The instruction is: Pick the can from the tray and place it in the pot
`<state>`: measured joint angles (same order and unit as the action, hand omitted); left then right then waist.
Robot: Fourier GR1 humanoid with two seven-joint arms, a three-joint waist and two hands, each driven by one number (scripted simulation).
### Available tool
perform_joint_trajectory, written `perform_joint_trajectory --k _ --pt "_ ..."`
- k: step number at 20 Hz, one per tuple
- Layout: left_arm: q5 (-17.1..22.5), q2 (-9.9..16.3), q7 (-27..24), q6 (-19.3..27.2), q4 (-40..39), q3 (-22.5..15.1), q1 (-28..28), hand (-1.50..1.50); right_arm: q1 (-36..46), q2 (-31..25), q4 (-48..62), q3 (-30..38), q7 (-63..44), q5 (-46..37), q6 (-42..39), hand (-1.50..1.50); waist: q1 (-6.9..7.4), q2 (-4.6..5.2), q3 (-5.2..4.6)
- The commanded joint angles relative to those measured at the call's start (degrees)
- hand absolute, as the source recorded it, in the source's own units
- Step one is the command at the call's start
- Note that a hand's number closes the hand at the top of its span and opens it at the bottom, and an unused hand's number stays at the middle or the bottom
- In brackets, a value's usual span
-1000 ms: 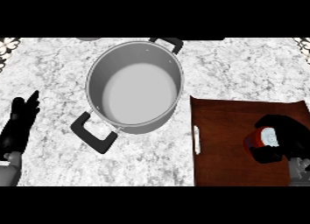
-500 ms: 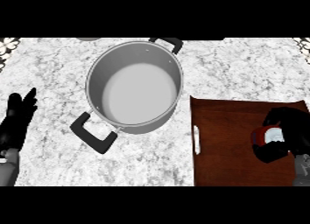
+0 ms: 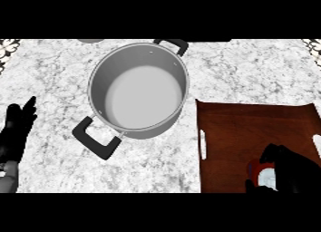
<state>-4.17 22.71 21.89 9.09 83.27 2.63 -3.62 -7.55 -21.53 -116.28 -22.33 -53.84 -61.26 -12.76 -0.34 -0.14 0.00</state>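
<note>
A grey metal pot (image 3: 139,90) with two black handles stands on the marble counter, its inside bare. To its right lies a dark brown tray (image 3: 243,122) with white slot handles. At the tray's near right part my right hand (image 3: 294,170) curls round a red and white can (image 3: 262,176), of which only a small part shows at the hand's left side. My left hand (image 3: 14,133) rests open at the left edge, fingers pointing up, well apart from the pot.
The marble counter (image 3: 49,77) spreads around the pot. A patterned tile strip shows at the far left corner (image 3: 2,50) and the far right corner (image 3: 320,45). A grey object peeks in at the top edge (image 3: 89,41).
My right hand has slid toward the near edge of the tray with the can inside its fingers, hiding more of it. The pot and my left hand have stayed put.
</note>
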Motion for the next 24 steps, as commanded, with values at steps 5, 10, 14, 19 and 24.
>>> perform_joint_trajectory --k 5,10,14,19,24 --pt "-2.0 -2.83 -1.86 1.15 -2.96 -1.14 -1.96 0.0 -1.14 3.81 -16.82 -7.57 -6.59 -13.61 2.34 1.5 -0.37 -0.05 -0.08" --pt "-1.32 -2.21 -2.48 -0.04 -1.74 -0.68 0.14 0.0 6.92 6.24 -24.83 -12.08 -3.91 -20.3 4.23 1.5 0.65 -0.25 -0.12" --pt "-2.07 -1.54 0.67 0.06 -0.02 -0.62 -1.39 0.0 16.92 9.03 -27.8 -12.51 -3.62 -23.33 -1.45 1.5 0.95 -0.07 -0.11" --pt "-0.63 -0.56 -0.34 -2.03 -0.47 1.25 -0.71 0.0 34.06 21.03 -20.75 -17.78 -7.76 -29.2 -15.55 1.5 1.0 -0.1 -0.2" --pt "-3.65 -3.24 2.03 0.33 -1.35 -1.58 -3.78 0.0 44.37 21.37 -14.13 -12.13 -13.82 -16.29 -16.95 1.5 1.03 0.05 -0.2"
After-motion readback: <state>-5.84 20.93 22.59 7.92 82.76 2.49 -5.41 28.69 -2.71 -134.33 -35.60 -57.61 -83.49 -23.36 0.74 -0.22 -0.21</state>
